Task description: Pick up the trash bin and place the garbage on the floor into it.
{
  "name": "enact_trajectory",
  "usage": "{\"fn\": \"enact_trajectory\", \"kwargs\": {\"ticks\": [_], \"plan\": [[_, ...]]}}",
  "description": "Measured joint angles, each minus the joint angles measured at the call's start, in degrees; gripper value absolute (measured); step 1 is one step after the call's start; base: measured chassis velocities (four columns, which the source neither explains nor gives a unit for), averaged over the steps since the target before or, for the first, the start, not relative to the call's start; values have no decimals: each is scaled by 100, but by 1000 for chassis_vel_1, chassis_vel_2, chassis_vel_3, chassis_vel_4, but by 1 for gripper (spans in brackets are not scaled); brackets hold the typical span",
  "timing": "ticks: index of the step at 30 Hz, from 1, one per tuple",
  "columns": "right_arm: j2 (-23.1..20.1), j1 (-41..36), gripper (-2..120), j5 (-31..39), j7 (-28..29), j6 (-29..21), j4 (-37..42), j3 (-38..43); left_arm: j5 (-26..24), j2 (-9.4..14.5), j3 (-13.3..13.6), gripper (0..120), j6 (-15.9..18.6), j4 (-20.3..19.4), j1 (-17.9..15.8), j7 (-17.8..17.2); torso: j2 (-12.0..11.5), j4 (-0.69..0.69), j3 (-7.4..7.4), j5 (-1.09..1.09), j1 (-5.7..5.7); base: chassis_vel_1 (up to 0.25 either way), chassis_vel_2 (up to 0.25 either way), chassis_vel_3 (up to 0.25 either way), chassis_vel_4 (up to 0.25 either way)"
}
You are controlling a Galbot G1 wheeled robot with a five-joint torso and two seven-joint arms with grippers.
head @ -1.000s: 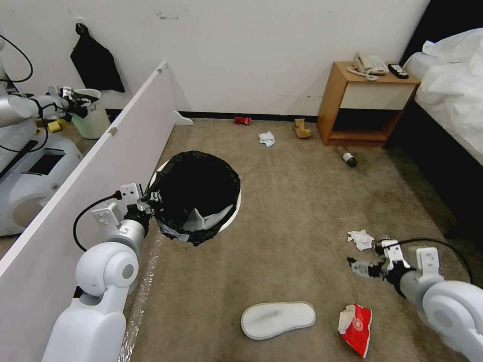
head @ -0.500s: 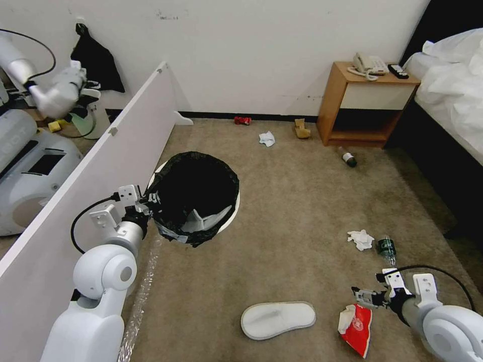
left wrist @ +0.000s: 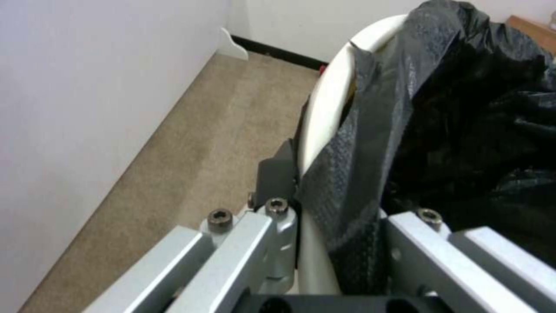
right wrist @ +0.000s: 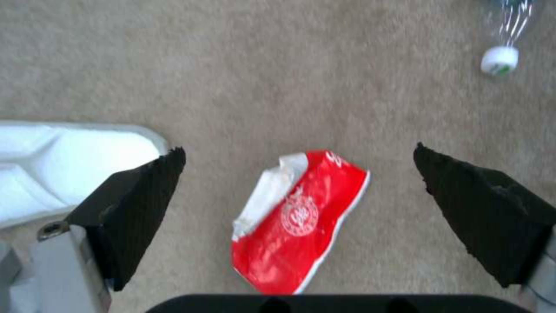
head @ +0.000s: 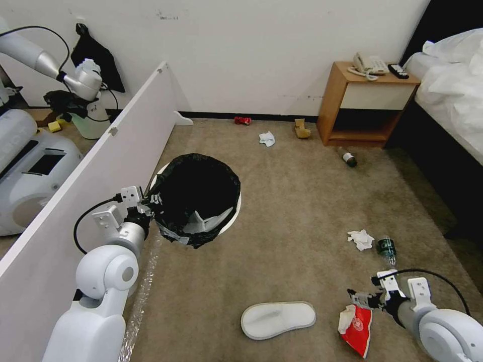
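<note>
Left end effector [head: 151,202] pinched the trash bin [head: 197,197] rim at 9 o'clock, bin held off the floor [head: 292,201]. Right end effector [right wrist: 298,204] was spread above the wrapper [right wrist: 295,217], at slipper's [head: 277,319] 3 o'clock; light, crinkly, probably slippery — grab mid-body.

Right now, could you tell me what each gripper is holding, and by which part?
The left gripper holds the trash bin by its bag-covered rim. The right gripper holds nothing; it is open above the red-white wrapper.
</note>
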Motion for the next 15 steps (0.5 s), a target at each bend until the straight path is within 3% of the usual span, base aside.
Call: {"fn": "enact_trajectory", "kwargs": {"ticks": [15], "plan": [[128,193,100,79,-55,-12,-444,-79,25,-9,-6,4,-12,-30,71,0,0,0,0,0,0,0,0,0,0]]}}
